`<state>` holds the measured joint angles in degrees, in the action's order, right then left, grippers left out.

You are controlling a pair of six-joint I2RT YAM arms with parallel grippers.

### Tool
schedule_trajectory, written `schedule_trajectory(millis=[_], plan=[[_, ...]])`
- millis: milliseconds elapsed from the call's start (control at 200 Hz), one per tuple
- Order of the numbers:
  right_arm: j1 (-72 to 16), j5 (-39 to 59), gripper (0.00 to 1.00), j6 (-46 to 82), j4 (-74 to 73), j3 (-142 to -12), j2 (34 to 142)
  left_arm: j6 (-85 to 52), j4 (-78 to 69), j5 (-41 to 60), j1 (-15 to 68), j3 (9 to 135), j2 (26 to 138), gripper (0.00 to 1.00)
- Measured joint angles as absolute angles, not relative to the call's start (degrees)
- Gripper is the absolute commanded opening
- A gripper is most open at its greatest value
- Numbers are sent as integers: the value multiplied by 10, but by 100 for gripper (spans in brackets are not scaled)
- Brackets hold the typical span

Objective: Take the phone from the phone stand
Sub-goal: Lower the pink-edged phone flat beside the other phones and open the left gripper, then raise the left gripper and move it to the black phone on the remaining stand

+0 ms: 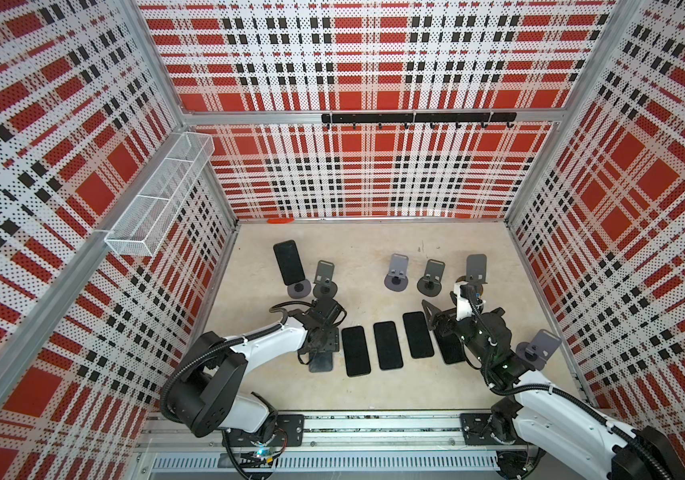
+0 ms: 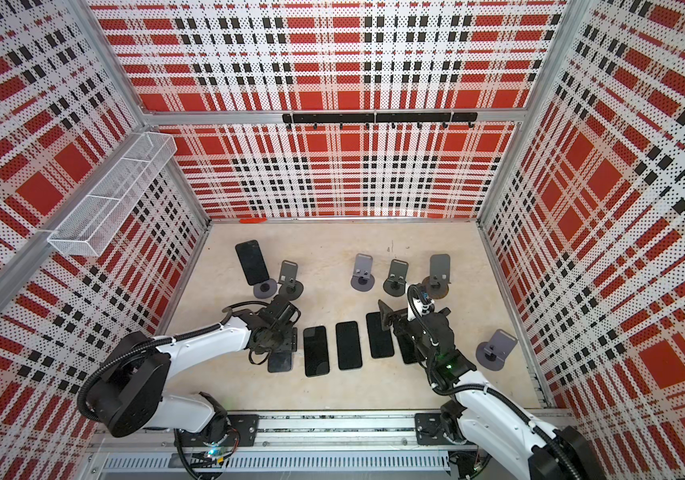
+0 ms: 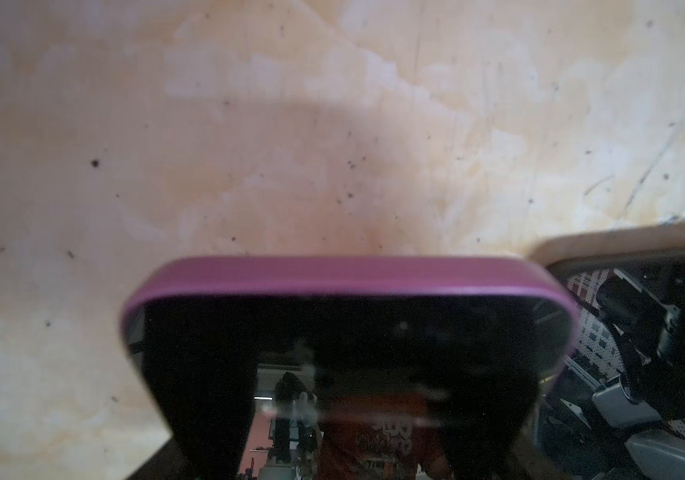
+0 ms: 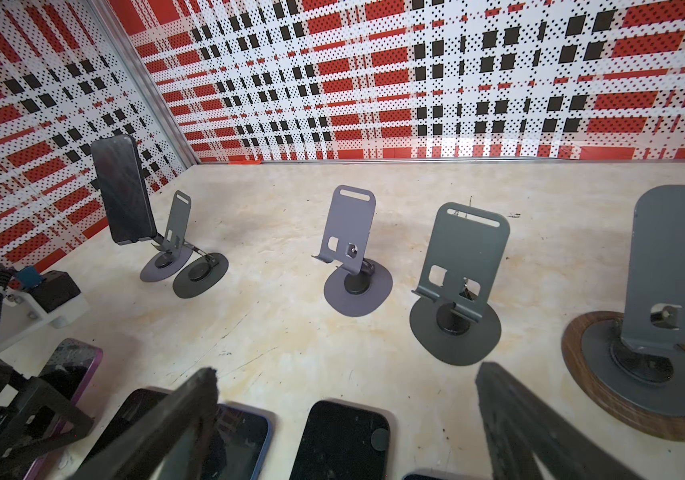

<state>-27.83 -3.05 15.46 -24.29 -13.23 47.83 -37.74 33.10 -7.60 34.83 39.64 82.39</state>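
Top-down view of a pale tabletop [image 1: 365,257] inside red, black and white plaid walls [image 1: 374,174]. The phone [image 1: 289,262] you have yet to take leans on its phone stand [image 1: 299,289] at eleven o'clock on the table, dark face toward the arms, lower edge on the stand's lip. An empty stand [image 1: 324,277] sits just beside it, at its three o'clock. Your left gripper [image 1: 320,354], at eight o'clock, is pinched across a magenta-cased phone [image 3: 345,276] held low over the table; whether it touches the surface is unclear. From its three o'clock runs a row of flat phones [image 1: 387,345]. Your right gripper [image 4: 345,372], near the centre, has its claw spread wide and holds nothing. Expect the standing phone to be a stiff, fairly light slab with slick, breakable glass. Take it by the two long edges, above the lip, and lift up before drawing it away; the stand looks light enough to drag or tip
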Motion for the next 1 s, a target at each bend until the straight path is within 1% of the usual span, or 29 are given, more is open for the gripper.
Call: schedule_trajectory(millis=[531,997], plan=[[-278,-43,100,154,-251,-131,479,-342,347,-75,335,419,852,80],[-278,-54,100,155,-262,-124,491,-329,345,-75,327,425,858,80]])
